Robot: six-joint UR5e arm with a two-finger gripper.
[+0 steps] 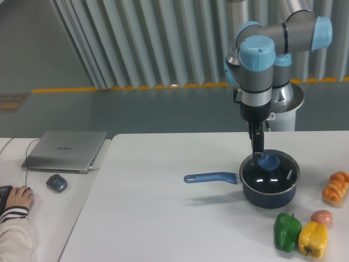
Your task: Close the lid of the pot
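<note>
Camera view: the gripper (258, 154) reaches down over the pot lid (271, 170), fingers open above its blue knob. Lid sits on the pot (269, 192), handle pointing left over bare table (163, 207); peppers (299, 234) crowd the near-right edge.

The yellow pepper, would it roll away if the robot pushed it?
Probably only wobble: the yellow pepper looks lumpy, not round, and the green pepper sits right against it. Its glossy skin might slip in metal fingers.
</note>
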